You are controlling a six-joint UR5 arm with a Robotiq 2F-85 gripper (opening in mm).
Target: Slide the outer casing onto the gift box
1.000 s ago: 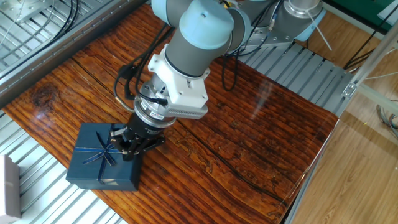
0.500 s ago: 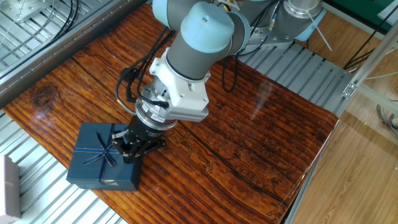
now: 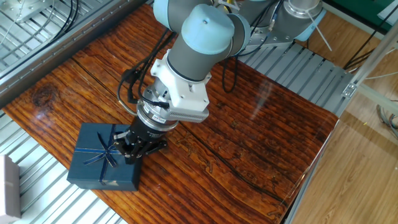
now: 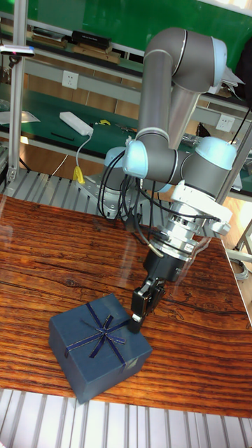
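Observation:
The outer casing (image 3: 102,157) (image 4: 100,346) is a navy-blue square box with thin crossed ribbon lines and a small bow on top. It lies flat near the table's front left corner. My gripper (image 3: 129,149) (image 4: 136,318) comes down at a slant from the right. Its black fingertips touch the casing's upper right edge, close to the bow. The fingers overlap in both views, but they are shut. The gift box is hidden; no plain tray shows beside the casing.
The dark wooden tabletop (image 3: 249,143) ends in ribbed metal strips (image 3: 56,205) on the left and front, close to the casing. Black cables (image 3: 127,87) loop from the wrist. A white object (image 3: 9,186) sits at the far left edge.
The wrist and gripper have crept a few pixels to the right along the casing's edge. The casing has barely moved.

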